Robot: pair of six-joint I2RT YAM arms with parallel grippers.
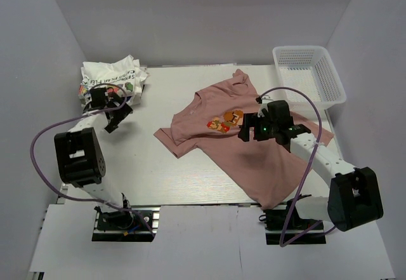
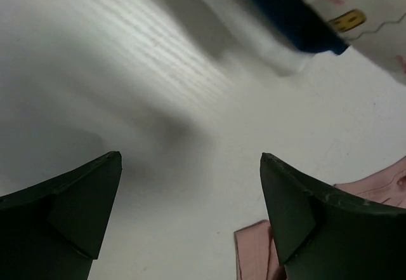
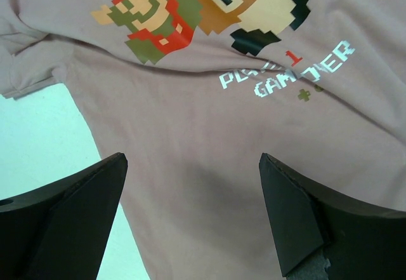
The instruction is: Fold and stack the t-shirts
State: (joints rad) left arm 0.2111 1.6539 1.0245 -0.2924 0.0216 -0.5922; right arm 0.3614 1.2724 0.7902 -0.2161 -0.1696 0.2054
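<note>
Top view: pink shirt (image 1: 247, 153) spread flat on table (image 1: 152, 172), right gripper (image 1: 250, 131) above it; white shirt (image 1: 114, 75) bunched at far-left corner, left gripper (image 1: 115, 119) just beside.
Left wrist: fingers (image 2: 76, 210) wide apart, empty, over bare table.
Right wrist: fingers (image 3: 70, 216) wide apart, empty, over pink shirt's chest.

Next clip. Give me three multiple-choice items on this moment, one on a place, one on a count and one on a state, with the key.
1. Where on the table is the white tee?
A) near right corner
B) far left corner
C) middle

2. How many tees are in view?
A) one
B) two
C) three

3. How does the pink tee lie?
A) spread open, print up
B) folded in a neat square
C) hanging from a gripper

Key:
1 B, it sits bunched at the far left, by the open left gripper.
2 B, one white and one pink.
3 A, its chest print faces up under the open, empty right gripper.
</note>
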